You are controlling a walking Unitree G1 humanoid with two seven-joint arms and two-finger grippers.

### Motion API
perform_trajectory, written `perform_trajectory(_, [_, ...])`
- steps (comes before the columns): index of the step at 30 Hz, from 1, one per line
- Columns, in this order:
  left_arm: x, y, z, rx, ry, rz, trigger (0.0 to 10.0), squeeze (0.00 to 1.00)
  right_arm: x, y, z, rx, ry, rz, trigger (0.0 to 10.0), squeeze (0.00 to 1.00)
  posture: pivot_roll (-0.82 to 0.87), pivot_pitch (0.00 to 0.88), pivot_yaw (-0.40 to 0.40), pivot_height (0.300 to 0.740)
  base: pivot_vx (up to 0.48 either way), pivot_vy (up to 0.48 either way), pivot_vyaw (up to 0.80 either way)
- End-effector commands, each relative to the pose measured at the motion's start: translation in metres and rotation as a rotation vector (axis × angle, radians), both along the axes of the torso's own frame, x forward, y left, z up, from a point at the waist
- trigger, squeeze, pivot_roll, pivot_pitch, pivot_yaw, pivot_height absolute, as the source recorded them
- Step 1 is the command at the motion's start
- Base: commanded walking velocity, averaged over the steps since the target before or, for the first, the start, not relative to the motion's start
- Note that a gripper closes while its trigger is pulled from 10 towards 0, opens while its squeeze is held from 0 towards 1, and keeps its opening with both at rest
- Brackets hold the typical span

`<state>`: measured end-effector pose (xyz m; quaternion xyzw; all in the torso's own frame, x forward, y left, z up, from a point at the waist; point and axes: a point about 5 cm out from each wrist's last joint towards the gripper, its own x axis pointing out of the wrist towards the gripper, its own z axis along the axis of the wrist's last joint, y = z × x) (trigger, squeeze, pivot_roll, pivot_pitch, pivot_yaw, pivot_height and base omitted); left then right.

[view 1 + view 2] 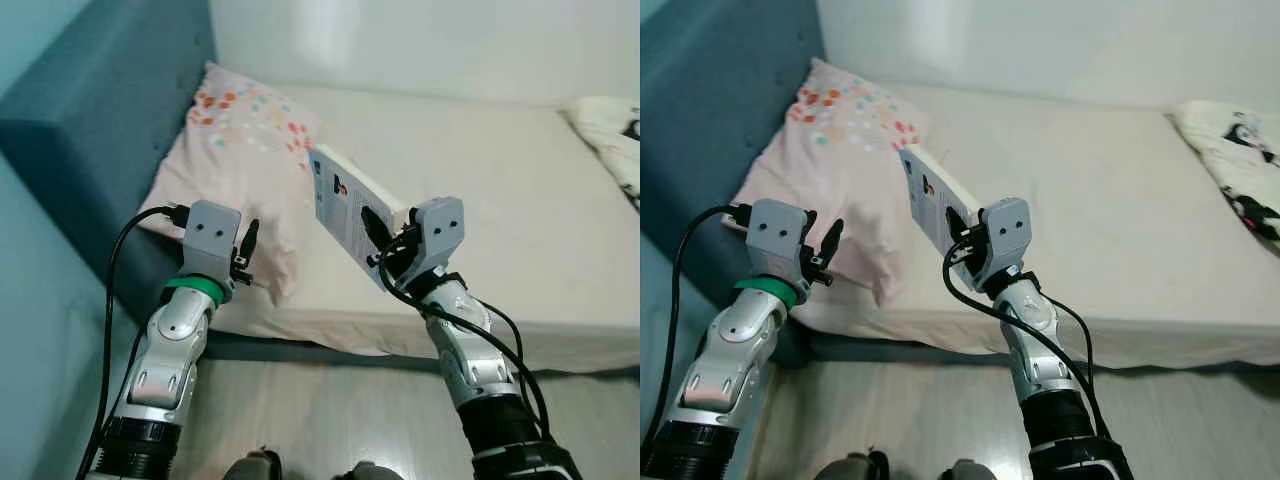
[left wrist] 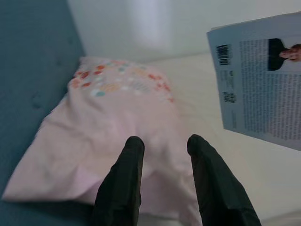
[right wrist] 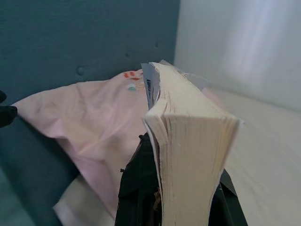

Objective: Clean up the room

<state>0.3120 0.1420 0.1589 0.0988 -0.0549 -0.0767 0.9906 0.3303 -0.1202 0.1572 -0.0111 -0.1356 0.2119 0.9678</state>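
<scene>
Pinching the thick paperback book (image 1: 352, 212) by its lower edge above the bed (image 1: 480, 180), the right gripper (image 1: 385, 245) holds something stiff, while the left gripper (image 1: 246, 250) hovers open, empty, near the pillow (image 1: 235, 150).

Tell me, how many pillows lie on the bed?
1 for sure: the pink pillow by the blue headboard. A patterned cloth at the bed's far right edge may be another.

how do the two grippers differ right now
The right gripper is shut on a book, holding it tilted up above the bed; the left gripper is open and holds nothing. The right one is over the mattress, while the left one points at the pink pillow near the bed's edge. Both have black fingers and are raised in front of the robot.
</scene>
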Motion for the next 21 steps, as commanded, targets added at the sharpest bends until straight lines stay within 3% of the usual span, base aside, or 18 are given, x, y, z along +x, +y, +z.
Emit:
perform_trajectory(1, [-0.0023,-0.0066,-0.0031,-0.001,0.007,-0.022,10.0,0.0,-0.0008,-0.0085,0.0038,0.01,-0.02,-0.022,10.0,0.0,-0.09,0.06,0.008,0.72,0.0,0.0,0.0])
perform_trajectory(14, [-0.001,-0.0064,-0.0022,-0.018,-0.002,-0.02,10.0,0.0,-0.0007,-0.0058,0.0032,0.004,-0.018,-0.013,10.0,0.0,-0.09,0.054,0.012,0.72,0.0,0.0,0.0])
perform_trajectory(21, [0.0013,-0.0066,0.0005,-0.017,-0.017,-0.015,10.0,0.0,-0.0005,-0.0034,0.0014,-0.032,-0.018,-0.017,10.0,0.0,-0.09,0.048,0.014,0.72,0.365,0.0,0.32])
